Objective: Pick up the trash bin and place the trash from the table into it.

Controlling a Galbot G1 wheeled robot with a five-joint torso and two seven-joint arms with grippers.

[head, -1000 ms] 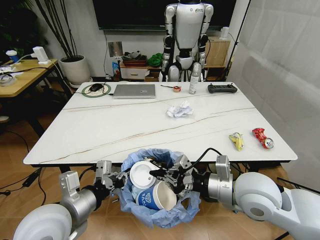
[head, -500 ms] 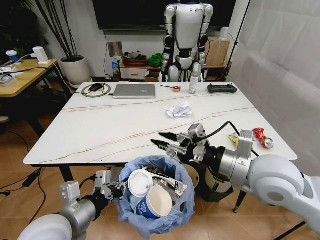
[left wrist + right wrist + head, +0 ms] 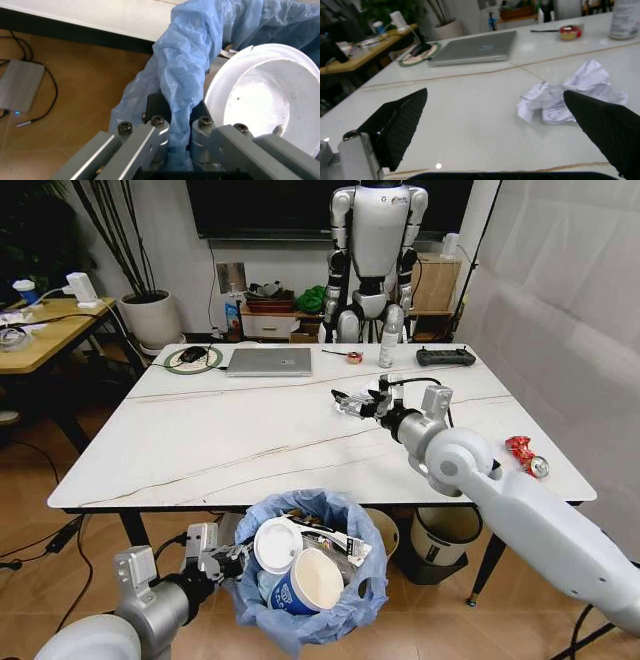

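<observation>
Now the right hand [image 3: 352,401] reaches out over the middle of the tabletop [image 3: 230,435], its two dark fingers [image 3: 400,123] spread wide apart with nothing between them. In the right wrist view the crumpled white paper wad [image 3: 572,98] lies on the marble surface ahead of the spread fingers, not touched by either one. Beyond it, toward the far edge, sit a closed laptop [image 3: 268,361], a small roll of tape [image 3: 352,357] and a black remote [image 3: 445,357]. Near the right edge lie a crushed red can [image 3: 525,455] and, partly hidden behind the right arm, a yellow wrapper.

Below the near edge, off the tabletop, the left hand [image 3: 212,555] holds the trash bin [image 3: 300,620]. The left wrist view shows its fingers [image 3: 145,140] pressed together on the bunched light-blue bag [image 3: 182,86] at the rim. Inside the bin rest a blue paper cup [image 3: 305,585], a white lid [image 3: 277,543] and some wrappers.
</observation>
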